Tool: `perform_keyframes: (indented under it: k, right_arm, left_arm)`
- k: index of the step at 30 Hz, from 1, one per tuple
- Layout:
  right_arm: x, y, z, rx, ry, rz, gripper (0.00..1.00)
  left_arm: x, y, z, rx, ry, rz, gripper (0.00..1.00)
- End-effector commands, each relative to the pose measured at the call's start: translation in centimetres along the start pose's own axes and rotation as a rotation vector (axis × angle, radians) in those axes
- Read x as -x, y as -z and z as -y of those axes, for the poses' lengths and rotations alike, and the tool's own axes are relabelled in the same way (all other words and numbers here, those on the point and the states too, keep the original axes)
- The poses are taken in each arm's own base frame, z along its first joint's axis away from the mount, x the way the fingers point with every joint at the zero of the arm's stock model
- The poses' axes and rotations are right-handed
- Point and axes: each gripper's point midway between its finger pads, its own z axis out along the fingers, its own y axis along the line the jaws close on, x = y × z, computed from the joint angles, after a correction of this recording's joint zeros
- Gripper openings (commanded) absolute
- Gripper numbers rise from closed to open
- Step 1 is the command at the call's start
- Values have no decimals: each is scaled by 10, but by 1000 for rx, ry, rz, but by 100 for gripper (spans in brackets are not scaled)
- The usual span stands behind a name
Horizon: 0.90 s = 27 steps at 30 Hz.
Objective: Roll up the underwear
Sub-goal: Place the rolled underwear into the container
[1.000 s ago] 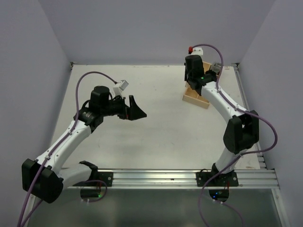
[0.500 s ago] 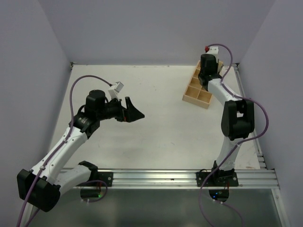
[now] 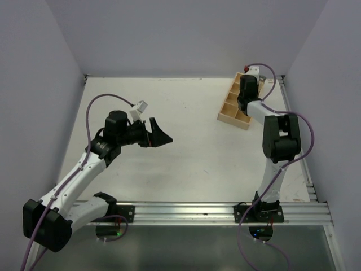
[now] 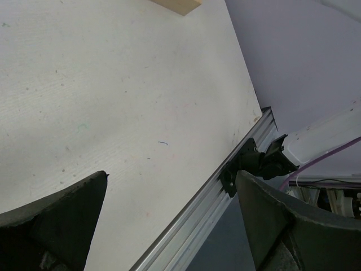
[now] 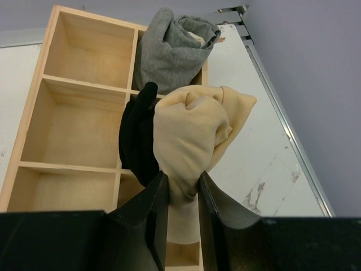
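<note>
Right claw (image 5: pixel 179 186) clamps the bundled underwear (image 5: pixel 192 130) over the wooden tray (image 5: pixel 84 84); rolling looks done, stowing remains. Left claw (image 4: pixel 171 175) gapes, empty.

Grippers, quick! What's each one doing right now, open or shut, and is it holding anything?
Left gripper: open, holding nothing.
Right gripper: closed on the underwear.

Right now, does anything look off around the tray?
The tan underwear is a loose bunch, pinched by the right gripper over the wooden compartment tray, beside a grey rolled garment and a separate black one. Nothing looks spilled or damaged.
</note>
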Motion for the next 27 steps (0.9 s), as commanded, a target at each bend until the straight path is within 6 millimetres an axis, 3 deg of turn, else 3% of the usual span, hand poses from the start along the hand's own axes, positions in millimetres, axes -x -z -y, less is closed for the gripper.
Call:
perform_keyframes:
  k: [1, 6, 7, 10, 14, 24, 27]
  right_arm:
    - [-3, -3, -6, 21, -59, 33, 0]
    - [-16, 3, -9, 51, -90, 56, 0]
    - [-6, 7, -6, 54, -106, 90, 0]
    - [-7, 13, -8, 82, -122, 119, 0]
    - [3, 19, -12, 135, -77, 157, 0]
    - [-12, 17, -26, 206, 39, 90, 0]
    - [-15, 17, -30, 239, 99, 71, 5]
  left_arm:
    - [12, -4, 6, -29, -9, 42, 100]
    - [16, -5, 6, -26, -19, 45, 100]
    - [15, -6, 4, -22, -19, 40, 100]
    - [10, -6, 1, -20, -16, 28, 100]
    - [6, -7, -2, -20, -8, 25, 100]
    - [6, -6, 2, -42, 3, 44, 100]
    - [9, -6, 3, -44, -3, 48, 100]
